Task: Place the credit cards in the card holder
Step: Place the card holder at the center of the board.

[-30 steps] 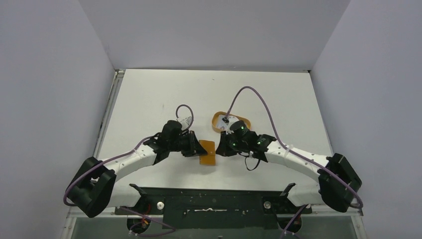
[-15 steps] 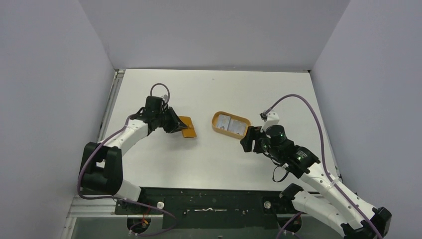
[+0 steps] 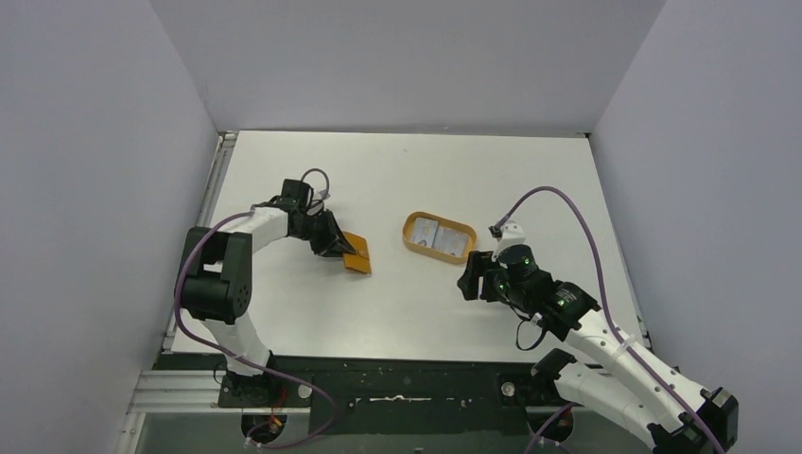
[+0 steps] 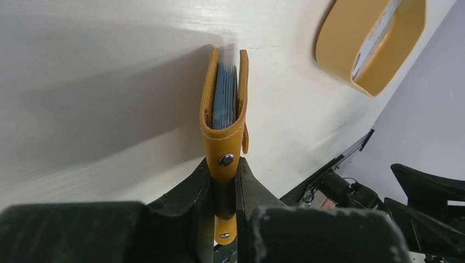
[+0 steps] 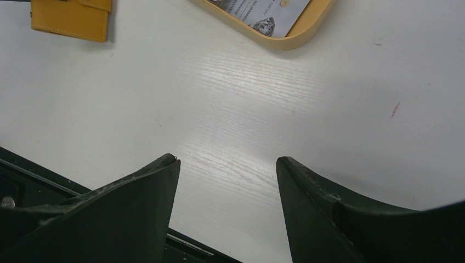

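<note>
The tan-orange card holder (image 3: 357,253) is at the left-centre of the table, and my left gripper (image 3: 334,243) is shut on its snap end. In the left wrist view the card holder (image 4: 225,139) stands on edge, folded, with blue-grey plastic card sleeves showing between its two flaps; the left gripper (image 4: 224,164) pinches it. Credit cards (image 3: 441,236) lie in the orange oval tray (image 3: 410,232). My right gripper (image 3: 470,280) is just right of the tray, open and empty. In the right wrist view the right gripper (image 5: 227,161) has only bare table between its fingers.
The right wrist view has the tray's rim (image 5: 296,39) with a printed card (image 5: 263,13) at the top, and the card holder (image 5: 71,19) at the top left. The black base rail (image 3: 397,378) runs along the near edge. Grey walls close in three sides.
The left arm swung from the table's middle to the left, taking the card holder along. The right arm pulled back to the right of the tray and its gripper opened.
</note>
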